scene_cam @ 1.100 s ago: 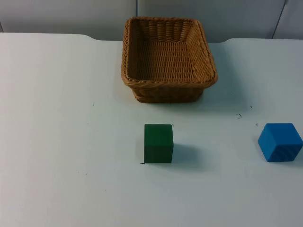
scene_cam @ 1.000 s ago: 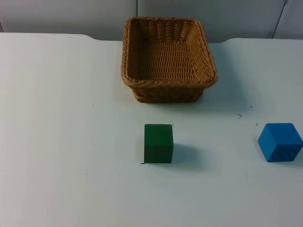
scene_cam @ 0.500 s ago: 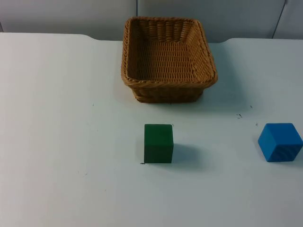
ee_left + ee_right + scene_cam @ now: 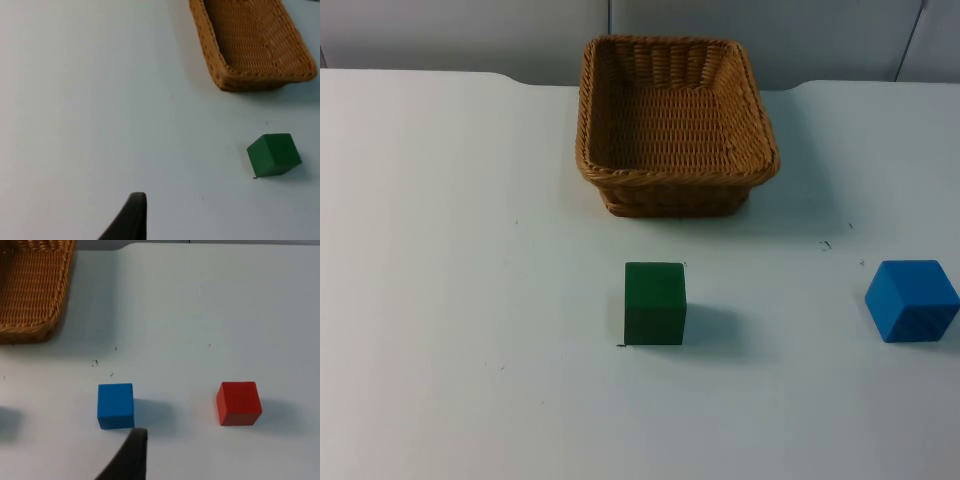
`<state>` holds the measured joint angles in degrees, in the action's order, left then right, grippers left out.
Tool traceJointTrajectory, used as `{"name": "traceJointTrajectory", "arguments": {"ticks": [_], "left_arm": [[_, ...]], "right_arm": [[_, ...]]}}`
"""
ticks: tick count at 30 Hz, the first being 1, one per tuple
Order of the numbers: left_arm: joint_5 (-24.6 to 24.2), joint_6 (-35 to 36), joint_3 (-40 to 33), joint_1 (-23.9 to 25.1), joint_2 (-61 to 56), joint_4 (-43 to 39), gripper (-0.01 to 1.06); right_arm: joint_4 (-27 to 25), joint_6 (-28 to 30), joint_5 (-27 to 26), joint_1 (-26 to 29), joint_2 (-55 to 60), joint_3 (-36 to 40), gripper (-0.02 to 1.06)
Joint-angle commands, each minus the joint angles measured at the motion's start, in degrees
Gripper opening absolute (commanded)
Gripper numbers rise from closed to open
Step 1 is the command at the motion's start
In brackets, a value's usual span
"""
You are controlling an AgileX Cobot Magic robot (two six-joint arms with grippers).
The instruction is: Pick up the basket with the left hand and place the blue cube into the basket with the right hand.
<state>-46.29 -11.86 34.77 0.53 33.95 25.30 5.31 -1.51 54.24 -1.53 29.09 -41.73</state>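
Waiting off the table, left gripper and right gripper each show one fingertip, so whether they are spread or closed I cannot tell. Nothing is done: basket sits unlifted by the wall, blue cube outside it, well apart.

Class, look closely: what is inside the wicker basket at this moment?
Nothing: the basket shows only its bare woven floor in the top view. The blue cube and green cube sit outside it on the table. No part of its floor is covered.
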Motion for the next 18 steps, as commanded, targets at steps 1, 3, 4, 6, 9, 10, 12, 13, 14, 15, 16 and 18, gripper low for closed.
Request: {"name": "traceJointTrajectory", "arguments": {"ticks": [1,3,4,6,9,10,12,13,14,15,16,18], "left_arm": [[3.09,-3.47,2.18,-0.08,4.47,3.02,1.05],[3.75,-4.51,3.19,-0.08,6.46,3.68,1.05],[4.1,-5.61,4.51,-0.08,8.88,4.15,1.05],[4.13,-8.67,7.88,-0.08,14.77,5.25,1.05],[4.24,-10.62,10.76,-0.08,19.82,6.45,1.05],[4.27,-11.58,12.12,-0.08,21.83,7.25,1.05],[4.38,-13.03,13.23,-0.08,24.14,8.49,1.05],[4.49,-14.12,14.55,-0.08,26.44,9.33,1.05],[4.75,-15.07,15.8,-0.08,28.69,10.28,1.05],[5.33,-15.75,17.45,-0.08,31.72,10.52,1.05],[5.33,-15.75,17.45,-0.08,31.72,10.52,1.05],[5.58,-16.19,20.1,-0.08,36.16,10.52,1.05]], "right_arm": [[0.19,0.42,-1.79,0.38,1.78,-0.49,1.04],[0.05,0.42,-2.2,0.38,2.87,-0.49,1.04],[-0.23,0.42,-2.85,0.38,4.01,-0.49,1.04],[-1.27,0.42,-4.31,0.38,7.11,-0.58,1.04],[-1.55,0.42,-5.3,0.38,9.98,-0.58,1.04],[-1.55,0.42,-5.85,0.38,11.68,-0.58,1.04],[-1.67,0.42,-6.42,0.38,13.43,-0.58,1.04],[-1.95,0.42,-6.87,0.38,15.17,-0.58,1.04],[-2.52,0.42,-7.61,0.38,16.69,-0.58,1.04],[-2.9,0.42,-8.88,0.38,19.4,-0.58,1.04],[-2.9,0.42,-8.88,0.38,19.4,-0.58,1.04],[-3.85,0.69,-10.22,0.38,22.55,-0.58,1.04]]}}
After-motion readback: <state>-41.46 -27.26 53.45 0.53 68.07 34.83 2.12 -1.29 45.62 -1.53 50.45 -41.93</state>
